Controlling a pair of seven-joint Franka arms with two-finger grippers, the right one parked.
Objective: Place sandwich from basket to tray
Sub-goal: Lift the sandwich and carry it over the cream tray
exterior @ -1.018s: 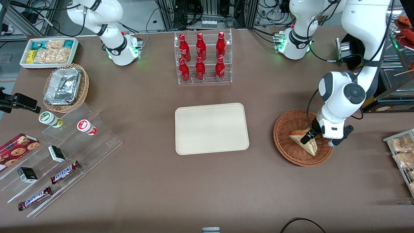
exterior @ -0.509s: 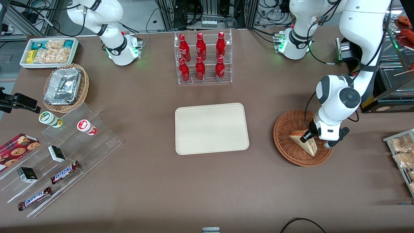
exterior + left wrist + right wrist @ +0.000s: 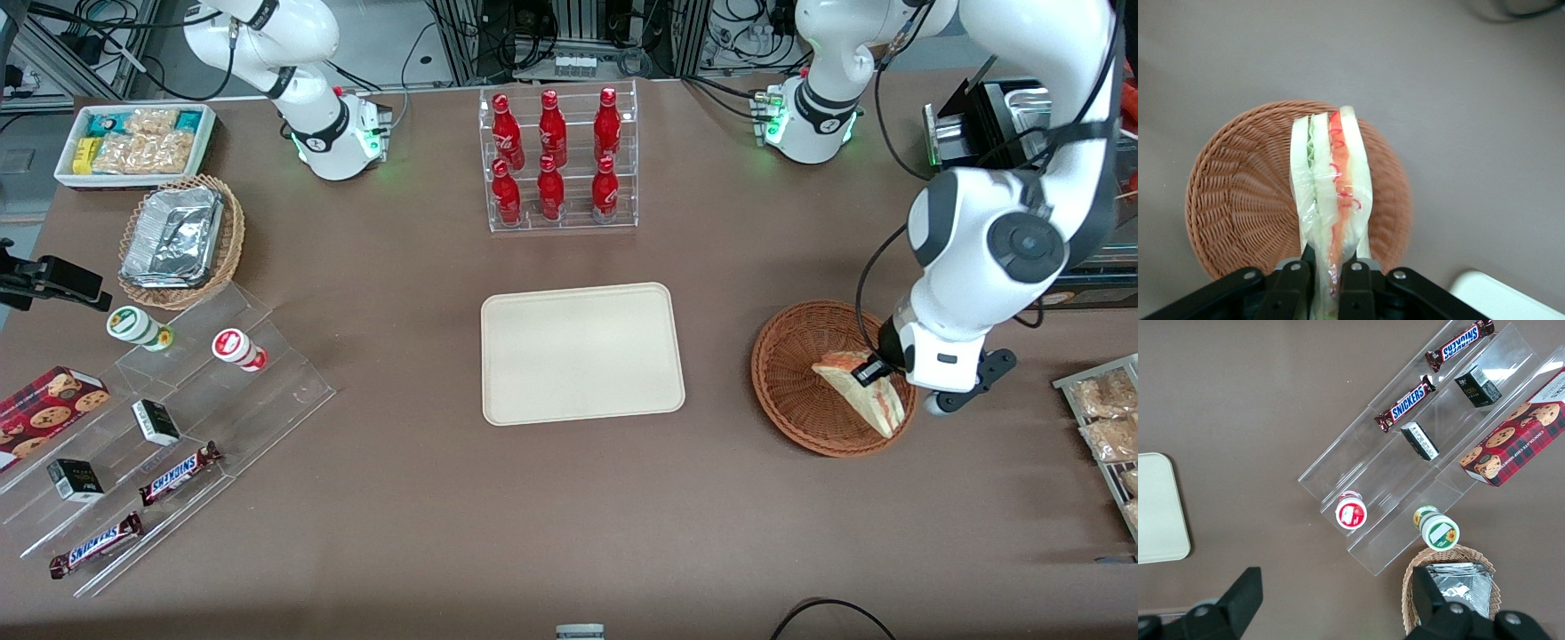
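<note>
Hand (image 3: pixel 869 373): pinched tight on one corner of the sandwich (image 3: pixel 862 391), over the basket (image 3: pixel 791 391).
Sandwich: lifted clear of the weave, long axis pointing away from the fingers (image 3: pixel 1293 280).
Tray (image 3: pixel 582 353): sideways toward the parked arm's end of the worktop, well apart.

Lots of brown here, with pops of red

Reddish-brown woven basket (image 3: pixel 800 391), pale sandwich (image 3: pixel 1330 193) striped red-orange and green, black gripper (image 3: pixel 1327 280), cream tray (image 3: pixel 581 353), brown table (image 3: pixel 569 498), shiny red bottles (image 3: pixel 551 156), silver foil (image 3: pixel 172 236) in tan wicker.
</note>
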